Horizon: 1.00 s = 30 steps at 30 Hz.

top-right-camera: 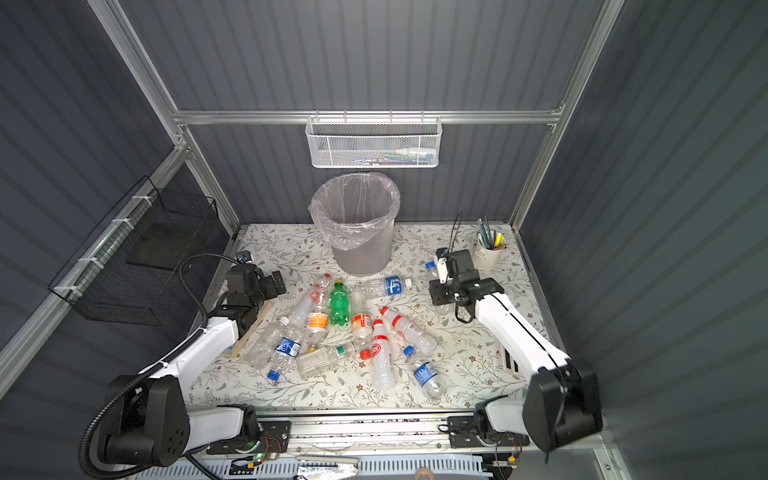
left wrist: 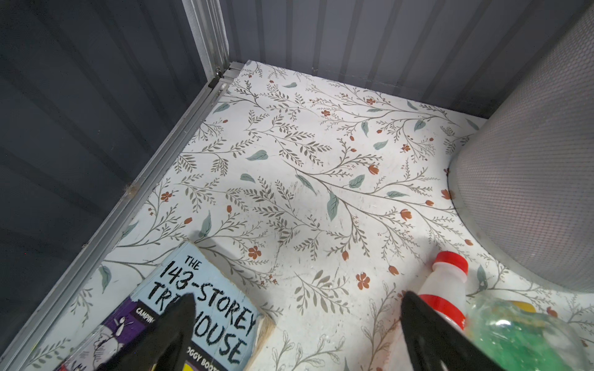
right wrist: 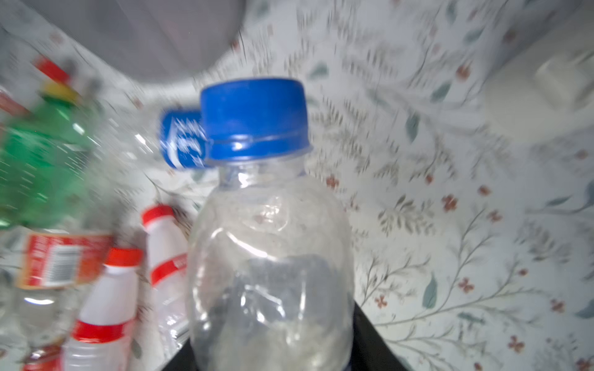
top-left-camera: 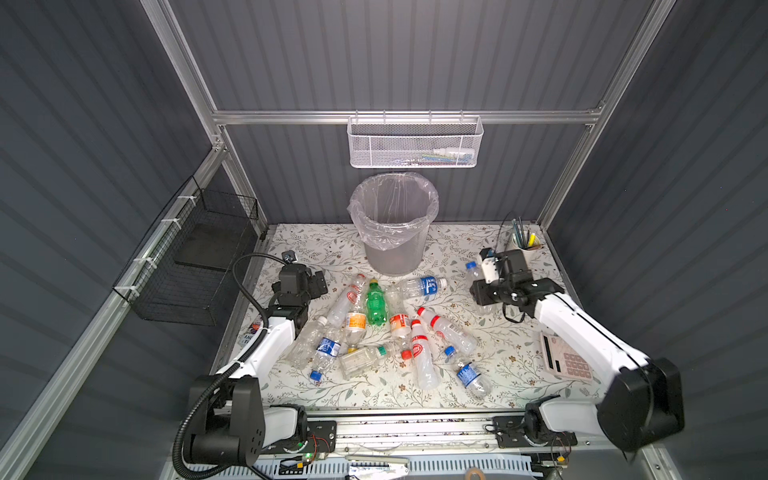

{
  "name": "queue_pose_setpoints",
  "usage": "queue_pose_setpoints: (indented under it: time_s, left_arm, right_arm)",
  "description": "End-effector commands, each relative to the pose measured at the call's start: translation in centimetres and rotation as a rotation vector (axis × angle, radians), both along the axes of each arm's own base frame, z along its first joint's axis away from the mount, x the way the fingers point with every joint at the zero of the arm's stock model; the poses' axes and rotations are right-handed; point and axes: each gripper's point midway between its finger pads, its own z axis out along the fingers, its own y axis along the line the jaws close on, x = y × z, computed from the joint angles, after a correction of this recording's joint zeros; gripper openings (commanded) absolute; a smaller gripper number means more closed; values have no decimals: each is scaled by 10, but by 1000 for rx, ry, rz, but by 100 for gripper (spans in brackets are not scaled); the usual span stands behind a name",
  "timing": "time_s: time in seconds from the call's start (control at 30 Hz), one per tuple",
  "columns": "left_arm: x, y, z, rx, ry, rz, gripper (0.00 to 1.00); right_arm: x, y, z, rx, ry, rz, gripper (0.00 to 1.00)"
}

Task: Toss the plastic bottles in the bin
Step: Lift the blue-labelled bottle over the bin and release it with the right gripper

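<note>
- Right hand [top-left-camera: 482, 291] grips a blue-capped bottle [right wrist: 270, 241] round its body, near the right edge of the table [top-left-camera: 515, 365], likely to carry it to the bin [top-left-camera: 392, 249] at the back edge.
- Left hand [left wrist: 295, 314] gapes wide, empty, by the left edge.
- Other bottles [top-left-camera: 376, 307] litter mid-table.

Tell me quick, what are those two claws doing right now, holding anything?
Left gripper: open, holding nothing.
Right gripper: closed on a clear blue-capped bottle.

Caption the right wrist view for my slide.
Right claw shut on a clear blue-capped bottle, the bin and other bottles blurred behind.
</note>
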Motion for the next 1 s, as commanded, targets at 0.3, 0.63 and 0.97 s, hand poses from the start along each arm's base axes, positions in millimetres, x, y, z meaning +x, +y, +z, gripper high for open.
queue_pose_setpoints:
  time_s: [0.3, 0.63, 0.97]
  left_arm:
    - [-11, 0, 2, -32, -12, 15, 99]
    - [-12, 0, -7, -50, 27, 32, 99]
    - [-15, -2, -8, -54, 65, 29, 99]
  right_arm:
    - [27, 30, 271, 537, -743, 38, 47]
    - [134, 155, 228, 532, -370, 253, 56]
    - [142, 119, 237, 275, -372, 74, 99]
